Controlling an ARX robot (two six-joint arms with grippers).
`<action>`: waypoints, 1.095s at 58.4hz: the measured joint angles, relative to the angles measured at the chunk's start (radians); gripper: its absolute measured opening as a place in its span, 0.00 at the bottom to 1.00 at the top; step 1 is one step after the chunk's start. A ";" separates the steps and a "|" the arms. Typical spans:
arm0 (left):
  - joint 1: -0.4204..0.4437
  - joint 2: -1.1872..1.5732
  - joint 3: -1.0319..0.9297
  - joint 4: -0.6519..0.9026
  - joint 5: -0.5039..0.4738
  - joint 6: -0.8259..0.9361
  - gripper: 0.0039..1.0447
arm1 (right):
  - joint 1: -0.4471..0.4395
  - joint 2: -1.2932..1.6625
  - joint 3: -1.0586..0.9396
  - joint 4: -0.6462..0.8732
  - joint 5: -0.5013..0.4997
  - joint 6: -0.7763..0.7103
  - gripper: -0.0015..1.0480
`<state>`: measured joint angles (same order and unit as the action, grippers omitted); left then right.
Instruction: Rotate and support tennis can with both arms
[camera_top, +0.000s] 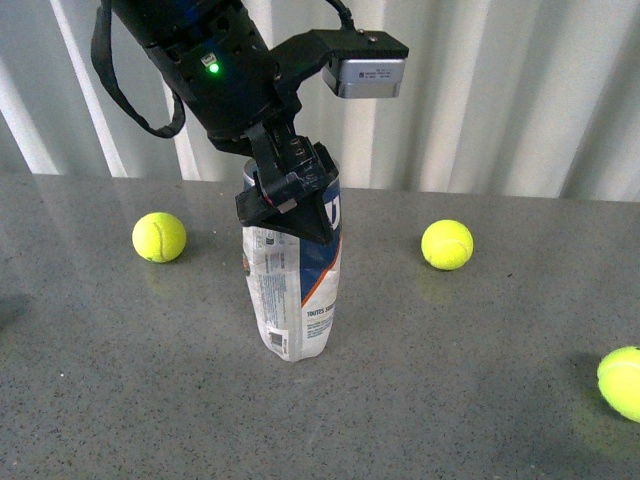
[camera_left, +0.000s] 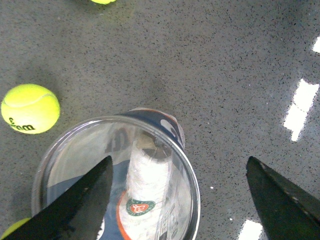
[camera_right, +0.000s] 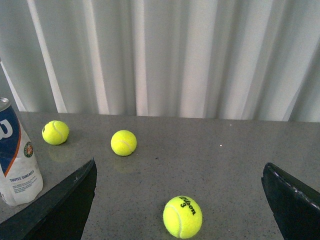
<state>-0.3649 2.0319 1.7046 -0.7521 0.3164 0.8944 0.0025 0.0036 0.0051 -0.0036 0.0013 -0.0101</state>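
Left claw (camera_top: 290, 200) spread wide at the upright can's (camera_top: 295, 290) rim, gripping nothing. Right claw (camera_right: 180, 200) wide open, empty, balls (camera_right: 182, 216) at 12 o'clock.

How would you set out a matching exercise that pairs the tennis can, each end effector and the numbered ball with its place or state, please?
Things:
1. tennis can
2. left end effector
3. right end effector
4. ball printed with a 3

States:
A. open, away from the can
B. standing upright on the table
C. open, at the can's open top
D. lying loose on the table

Pairs: 1-B, 2-C, 3-A, 4-D
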 joint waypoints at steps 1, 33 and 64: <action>0.003 -0.007 -0.001 0.000 0.002 -0.001 0.81 | 0.000 0.000 0.000 0.000 0.000 0.000 0.93; 0.235 -0.422 -0.248 0.597 0.080 -0.481 0.94 | 0.000 0.000 0.000 0.000 0.000 0.000 0.93; 0.557 -0.964 -1.078 0.995 0.174 -0.939 0.90 | 0.000 0.000 0.000 0.000 0.000 0.000 0.93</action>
<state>0.1917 1.0683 0.6262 0.2432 0.4900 -0.0448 0.0025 0.0036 0.0051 -0.0036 0.0013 -0.0101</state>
